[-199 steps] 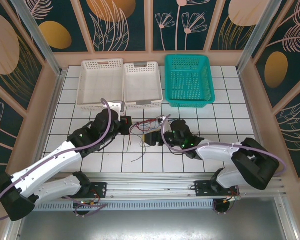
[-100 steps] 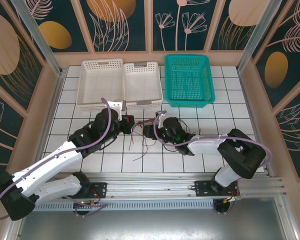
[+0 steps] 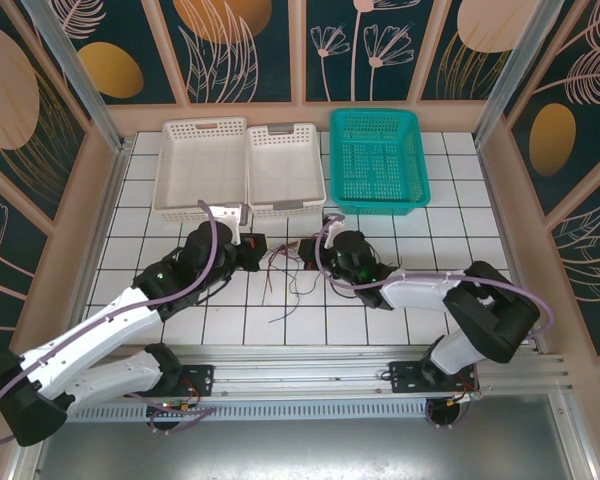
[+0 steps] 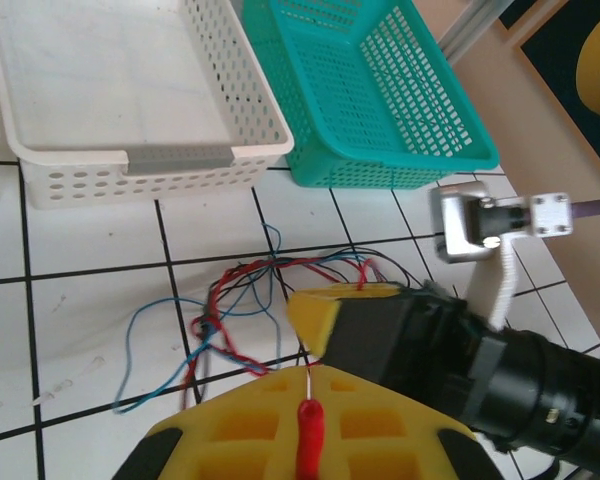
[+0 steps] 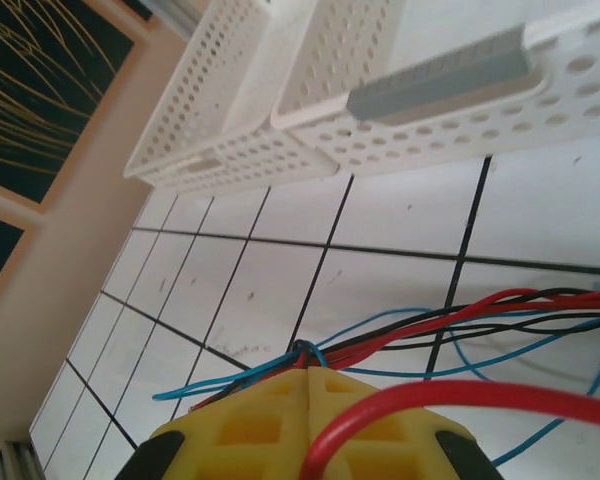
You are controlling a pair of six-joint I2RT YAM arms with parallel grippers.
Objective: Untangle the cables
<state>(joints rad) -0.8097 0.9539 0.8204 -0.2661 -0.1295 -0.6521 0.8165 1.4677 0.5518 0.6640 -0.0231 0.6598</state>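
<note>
The cables point(image 3: 285, 268) are thin red, black and blue wires, tangled on the white tiles between my two grippers. My left gripper point(image 3: 257, 247) is shut on a red cable point(image 4: 308, 435), whose bare metal tip pokes out at the seam of the yellow fingers point(image 4: 230, 430). The tangle point(image 4: 235, 290) lies just beyond the left gripper point(image 4: 310, 368). My right gripper point(image 3: 308, 256) is shut on a bundle of cables point(image 5: 310, 350) at its fingertips, with a red loop point(image 5: 440, 393) draped over its yellow fingers point(image 5: 250, 430). The two grippers are a short way apart.
Two white baskets point(image 3: 202, 168) point(image 3: 286, 170) and a teal basket point(image 3: 377, 160) stand in a row at the back of the table. In the left wrist view the white basket point(image 4: 130, 160) and the teal basket point(image 4: 380, 100) sit just behind the tangle.
My right gripper has closed on the cables and moved farther back, close to the left gripper. The left gripper stayed shut and shifted slightly.
</note>
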